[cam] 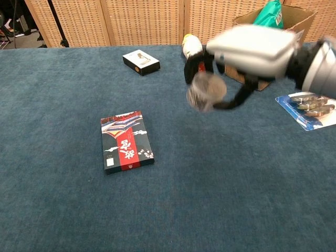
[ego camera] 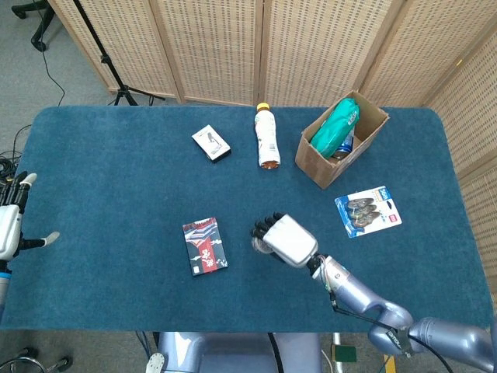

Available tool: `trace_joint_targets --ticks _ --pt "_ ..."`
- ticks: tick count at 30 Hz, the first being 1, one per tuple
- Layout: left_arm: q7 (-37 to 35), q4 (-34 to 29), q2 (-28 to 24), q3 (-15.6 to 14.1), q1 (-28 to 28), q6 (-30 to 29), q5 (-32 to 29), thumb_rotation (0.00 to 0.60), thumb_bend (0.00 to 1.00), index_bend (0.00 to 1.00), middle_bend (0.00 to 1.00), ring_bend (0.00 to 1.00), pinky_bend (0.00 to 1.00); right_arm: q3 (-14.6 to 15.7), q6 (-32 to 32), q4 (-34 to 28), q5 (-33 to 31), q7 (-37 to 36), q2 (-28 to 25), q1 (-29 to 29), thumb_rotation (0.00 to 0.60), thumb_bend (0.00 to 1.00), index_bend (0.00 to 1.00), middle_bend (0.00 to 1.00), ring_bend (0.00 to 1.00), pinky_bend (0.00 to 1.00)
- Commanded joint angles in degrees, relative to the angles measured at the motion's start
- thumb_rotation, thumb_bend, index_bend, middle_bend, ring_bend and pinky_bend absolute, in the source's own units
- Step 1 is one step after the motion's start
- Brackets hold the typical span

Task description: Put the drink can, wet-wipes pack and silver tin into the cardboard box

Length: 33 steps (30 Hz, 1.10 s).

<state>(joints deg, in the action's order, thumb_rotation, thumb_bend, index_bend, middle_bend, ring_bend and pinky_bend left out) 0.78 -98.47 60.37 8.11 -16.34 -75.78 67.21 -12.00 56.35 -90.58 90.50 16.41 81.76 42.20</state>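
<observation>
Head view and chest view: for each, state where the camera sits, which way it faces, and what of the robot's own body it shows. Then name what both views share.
Head view: high above the near edge, looking steeply down on the whole table; shows the right hand with its arm, and the left hand at the left edge.
Chest view: low at the near edge, looking across the table toward the screens; shows only the right hand holding the tin.
Shared: right hand, box, bottle, red pack.
</observation>
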Motion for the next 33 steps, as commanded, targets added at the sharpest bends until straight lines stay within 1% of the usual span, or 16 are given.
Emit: trace_joint_targets --ticks 1,3,5,6,7,9,11,14,17,19,23,29,30,31,32,33 --pt "0.7 -0.2 0.3 -0.1 0.0 0.0 0.5 0.6 0.0 0.0 0.0 0.0 0.09 -12.0 -1.0 -1.8 -11.5 2.1 -6.6 4.6 0.6 0.7 0.52 0.55 0.43 0.44" --pt "1.3 -0.3 0.5 -0.1 0.1 -0.3 0.8 0.6 0.0 0.0 0.0 0.0 0.09 -14.7 -2.1 0.1 -15.8 3.9 -7.3 6.3 0.6 0.72 0.52 0.55 0.43 0.44" --pt "1.7 -0.3 0.6 -0.2 0.2 -0.5 1.0 0.6 0.0 0.0 0.0 0.0 0.09 -16.1 -2.9 1.6 -18.6 4.9 -7.6 7.4 0.6 0.72 0.52 0.55 0.43 0.44" --pt "2.4 -0.4 0.8 -0.2 0.3 -0.8 1.3 0.6 0.0 0.0 0.0 0.0 0.09 -17.8 -3.6 4.9 -22.4 6.3 -7.7 8.9 0.6 0.72 0.52 0.55 0.43 0.44" --pt "3.0 -0.5 1.1 -0.3 0.3 -1.0 1.4 0.6 0.0 0.0 0.0 0.0 0.09 -18.5 -5.0 7.6 -25.3 7.8 -7.5 10.4 0.6 0.72 0.52 0.55 0.43 0.44" --pt "3.7 -0.4 1.4 -0.3 0.3 -1.0 1.3 0.6 0.0 0.0 0.0 0.0 0.09 -18.7 -6.2 10.3 -28.4 9.0 -7.2 11.8 0.6 0.72 0.52 0.55 0.43 0.44" --pt "4.4 -0.3 1.7 -0.2 0.2 -0.8 1.1 0.6 0.0 0.0 0.0 0.0 0.09 -18.6 -7.4 13.9 -31.4 9.9 -6.4 13.3 0.6 0.72 0.52 0.55 0.43 0.44" --pt "5.1 -0.2 2.1 -0.1 0.1 -0.5 0.8 0.6 0.0 0.0 0.0 0.0 0.09 -17.8 -8.7 18.6 -34.0 10.0 -4.8 15.0 0.6 0.72 0.52 0.55 0.43 0.44" --pt "6.1 0.4 2.5 -0.1 -0.1 -0.1 0.8 0.6 0.0 0.0 0.0 0.0 0.09 -16.5 -11.3 26.6 -36.9 9.9 -2.2 17.0 0.6 0.72 0.52 0.55 0.43 0.44" --pt "6.6 0.6 2.8 -0.1 -0.2 0.3 0.4 0.6 0.0 0.0 0.0 0.0 0.09 -15.8 -12.6 30.4 -38.3 9.0 -0.7 17.7 0.6 0.72 0.52 0.55 0.43 0.44" --pt "7.1 1.1 3.3 0.1 -0.4 0.9 -0.3 0.6 0.0 0.0 0.0 0.0 0.09 -13.5 -15.0 34.7 -39.1 8.1 0.8 18.0 0.6 0.72 0.52 0.55 0.43 0.44" --pt "7.0 1.4 3.4 0.4 -0.4 1.5 -0.9 0.6 0.0 0.0 0.0 0.0 0.09 -10.9 -17.4 36.9 -39.1 6.4 1.9 17.7 0.6 0.72 0.52 0.54 0.43 0.44" --pt "6.9 1.4 3.4 0.5 -0.4 1.6 -1.0 0.6 0.0 0.0 0.0 0.0 0.09 -10.6 -17.6 37.1 -39.0 6.2 2.0 17.7 0.6 0.7 0.51 0.51 0.42 0.44" --pt "6.9 1.4 3.4 0.5 -0.4 1.7 -1.0 0.6 0.0 0.0 0.0 0.0 0.09 -10.3 -18.0 37.1 -39.0 6.0 1.9 17.7 0.6 0.59 0.45 0.43 0.37 0.44" --pt "6.9 1.4 3.4 0.5 -0.4 1.8 -1.0 0.6 0.0 0.0 0.0 0.0 0.09 -9.9 -18.7 36.9 -39.1 5.8 1.6 17.7 0.6 0.46 0.37 0.33 0.3 0.42" --pt "6.9 1.5 3.4 0.6 -0.4 1.8 -1.0 0.6 0.0 0.0 0.0 0.0 0.09 -9.6 -19.6 36.4 -39.3 5.5 1.0 17.7 0.6 0.25 0.21 0.18 0.17 0.36"
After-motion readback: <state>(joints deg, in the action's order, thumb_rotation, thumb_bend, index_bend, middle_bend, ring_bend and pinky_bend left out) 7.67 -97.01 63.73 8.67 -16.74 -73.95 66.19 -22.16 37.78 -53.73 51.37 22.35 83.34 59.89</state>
